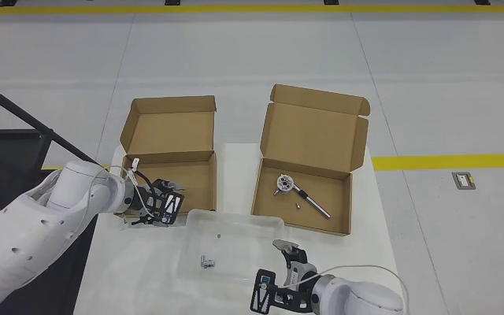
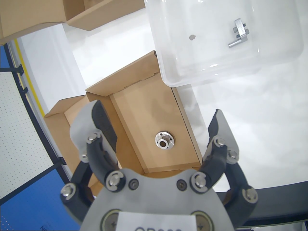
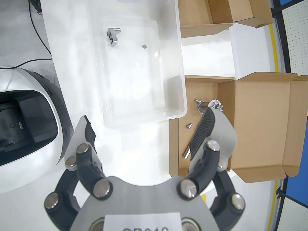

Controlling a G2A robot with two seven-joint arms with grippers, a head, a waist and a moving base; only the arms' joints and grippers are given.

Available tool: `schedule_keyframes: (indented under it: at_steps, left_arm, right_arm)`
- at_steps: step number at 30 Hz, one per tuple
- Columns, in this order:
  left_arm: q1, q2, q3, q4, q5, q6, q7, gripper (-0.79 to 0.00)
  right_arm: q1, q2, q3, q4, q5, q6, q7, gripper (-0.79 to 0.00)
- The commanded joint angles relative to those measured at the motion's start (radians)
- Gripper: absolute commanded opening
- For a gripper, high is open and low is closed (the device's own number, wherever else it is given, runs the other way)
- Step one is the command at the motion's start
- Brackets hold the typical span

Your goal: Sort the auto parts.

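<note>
Over the middle of the front edge of the left box (image 1: pixel 169 153): left gripper (image 2: pixel 158 121), fingers spread wide, gripping nothing. Beneath it on the box floor, near the front wall, a round flange (image 2: pixel 164 141), bore facing up. At the front right corner of the bin (image 1: pixel 244 240), by the table's front edge: right gripper (image 3: pixel 149 126), likewise agape and empty. In the bin's front left part, a small bracket (image 3: pixel 112 35); lies flat, long axis seemingly along the bin's longer side, pin sticking out sideways. A dark speck (image 3: pixel 144 46) near it, apart. In the right box (image 1: pixel 311 150), a rod (image 1: pixel 313 201); runs diagonally from a round part (image 1: pixel 283 185) at mid-floor toward the front right corner, a screw (image 1: pixel 298 206) just beside. Bin's far left corner touching or overlapping the left box; far right corner just beside the right box. Bare white table (image 1: pixel 236 169) between the boxes.
</note>
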Motion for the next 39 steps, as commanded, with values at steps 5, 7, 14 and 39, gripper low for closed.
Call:
schedule_keyframes:
  at_steps: [5,7,14,39]
  left_arm:
    - [0.02,0.001,-0.019,-0.049,-0.037,0.004,-0.037,0.0]
    - [0.023,0.002,-0.029,-0.065,-0.044,-0.009,-0.061,0.0]
    - [0.024,0.002,-0.032,-0.071,-0.045,-0.014,-0.068,0.0]
    - [0.024,0.002,-0.032,-0.071,-0.045,-0.014,-0.068,0.0]
  right_arm:
    - [0.0,0.0,0.0,0.0,0.0,0.0,0.0,0.0]
    - [0.0,0.0,0.0,0.0,0.0,0.0,0.0,0.0]
    - [0.0,0.0,0.0,0.0,0.0,0.0,0.0,0.0]
    - [0.0,0.0,0.0,0.0,0.0,0.0,0.0,0.0]
